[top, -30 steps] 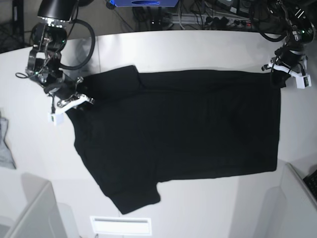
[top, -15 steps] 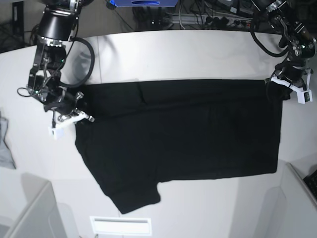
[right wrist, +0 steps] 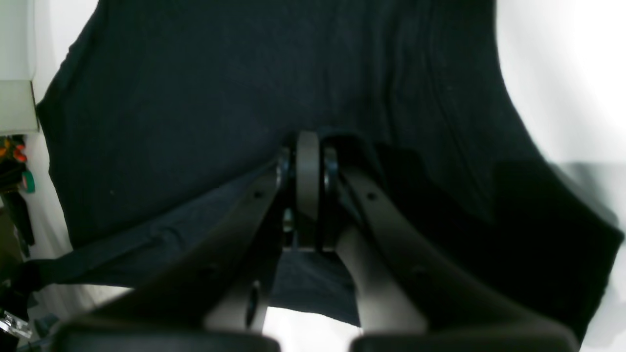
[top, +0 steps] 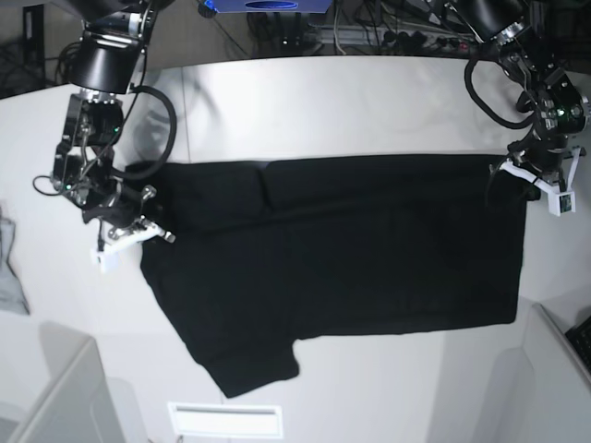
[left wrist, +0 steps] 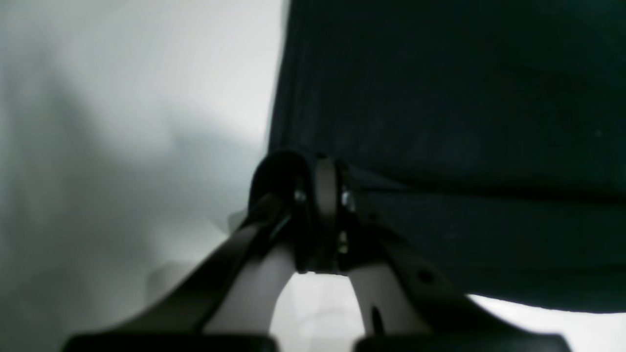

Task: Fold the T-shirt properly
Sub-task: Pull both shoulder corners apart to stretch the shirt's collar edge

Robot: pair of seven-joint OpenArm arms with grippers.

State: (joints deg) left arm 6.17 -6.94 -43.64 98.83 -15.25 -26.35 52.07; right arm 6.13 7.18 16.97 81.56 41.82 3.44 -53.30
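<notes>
Gripper-wise, our right gripper (top: 138, 228) pinches the shoulder edge and our left gripper (top: 531, 175) the hem corner of the black T-shirt (top: 351, 258) spread on the white counter (top: 351, 101), limp, light cloth best held by its edges, a grey cloth (top: 9, 268) lying clear.

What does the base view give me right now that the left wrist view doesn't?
Only the base view shows the whole black T-shirt spread on the white table, its far edge lifted and folding toward the near side, with the right gripper shut on one end of that edge; a grey cloth lies at the table's edge. Only the left wrist view shows the left gripper up close, jaws pinched on the cloth, with a fold line running from the grip. Both show the left gripper holding the shirt's edge over the rest of the shirt.
</notes>
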